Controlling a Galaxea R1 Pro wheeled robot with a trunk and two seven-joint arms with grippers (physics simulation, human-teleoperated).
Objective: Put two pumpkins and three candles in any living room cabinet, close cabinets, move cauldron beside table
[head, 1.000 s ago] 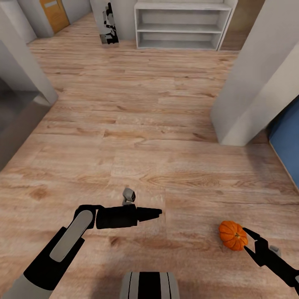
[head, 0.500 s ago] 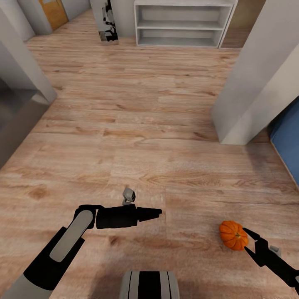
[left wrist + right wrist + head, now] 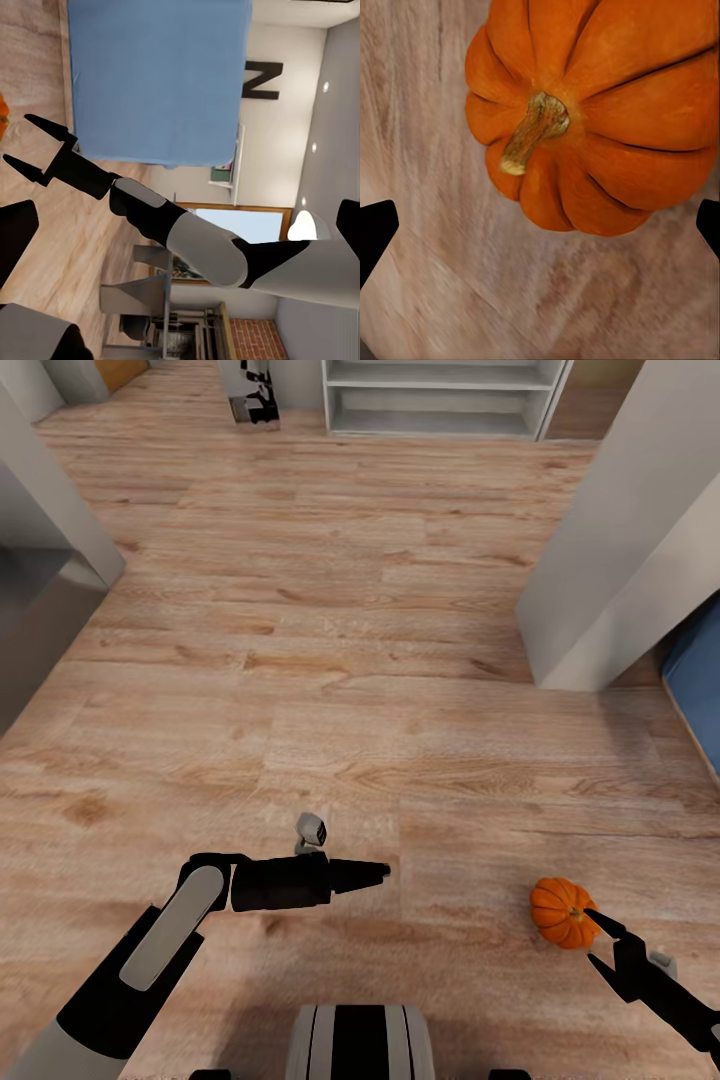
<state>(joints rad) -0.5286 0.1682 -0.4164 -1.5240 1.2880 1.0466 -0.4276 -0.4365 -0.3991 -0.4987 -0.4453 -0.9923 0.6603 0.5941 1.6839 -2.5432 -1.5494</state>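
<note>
Wooden floor [image 3: 330, 660], open room. Pumpkin [image 3: 562, 911] at spread right gripper [image 3: 598, 943], ungrasped. Left gripper [image 3: 372, 874] spread open, empty. Nothing visibly stowed yet.

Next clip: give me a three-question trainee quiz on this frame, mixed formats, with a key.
1. True or false: the pumpkin sits inside the white shelf unit.
2. Which gripper is nearest the pumpkin: A) left gripper B) right gripper?
3. Fill in: the pumpkin lies on the wooden ____.

Key: 1. False; it lies in the open just beyond the right gripper's open fingers. 2. B. 3. floor.
</note>
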